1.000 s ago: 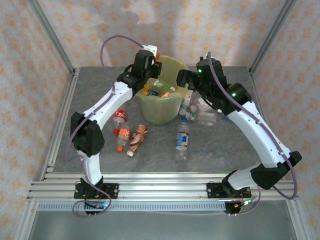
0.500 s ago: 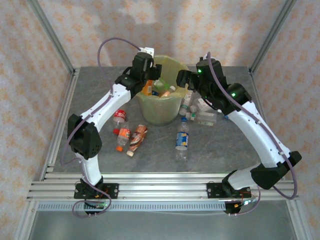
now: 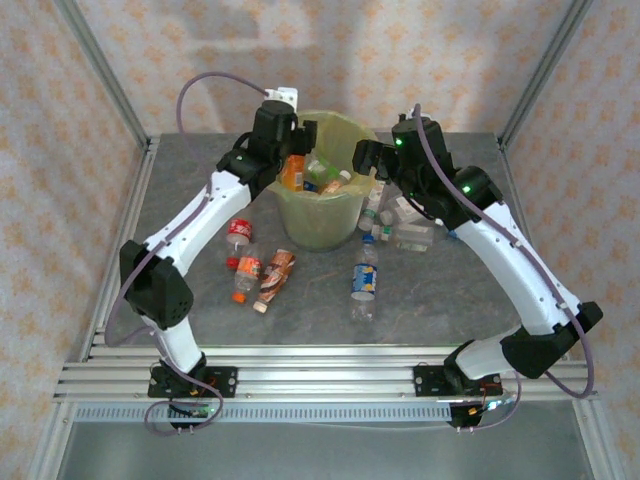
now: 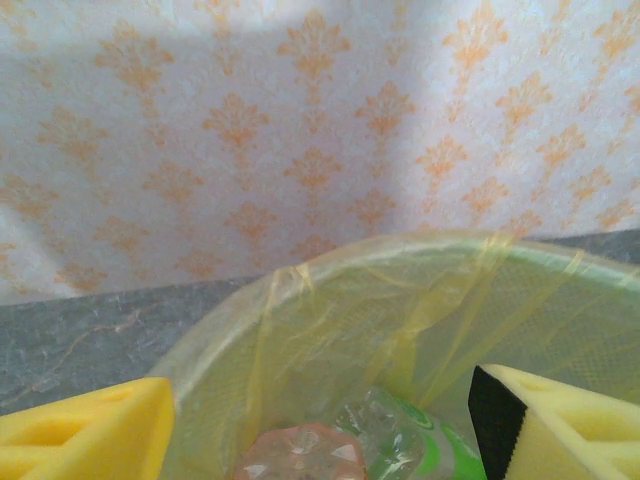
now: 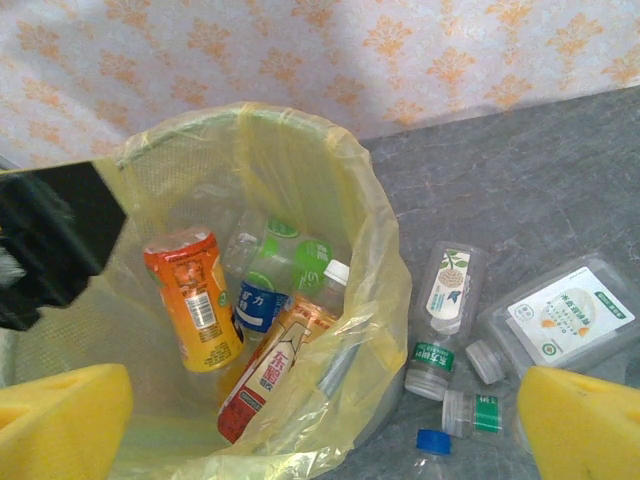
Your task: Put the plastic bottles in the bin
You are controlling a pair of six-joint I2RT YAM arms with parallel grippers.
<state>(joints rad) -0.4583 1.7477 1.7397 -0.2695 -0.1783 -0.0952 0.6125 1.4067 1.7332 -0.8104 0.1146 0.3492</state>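
Observation:
The pale-green bin [image 3: 322, 226] with its yellow bag stands at the middle back of the table. Inside lie an orange bottle [image 5: 195, 300], a green-labelled clear bottle [image 5: 285, 262] and a red-labelled bottle with a white cap [image 5: 285, 365]. My left gripper [image 3: 300, 140] hangs open over the bin's left rim [image 4: 400, 250], nothing between its yellow fingers [image 4: 80, 440]. My right gripper [image 3: 366, 156] is open and empty above the bin's right rim [image 5: 385, 230]. On the table lie three bottles [image 3: 246, 272] left of the bin, a blue-capped bottle [image 3: 364, 280] in front, and several clear bottles [image 3: 402, 226] at its right.
Metal frame posts [image 3: 105, 75] and patterned walls close in the table on three sides. An aluminium rail [image 3: 320, 375] runs along the near edge. Bare grey tabletop [image 3: 450, 300] lies in front of the bin.
The left gripper's jaws have opened and the left arm has drawn back up and to the left of the bin. An orange bottle now rests inside. The right arm has not moved.

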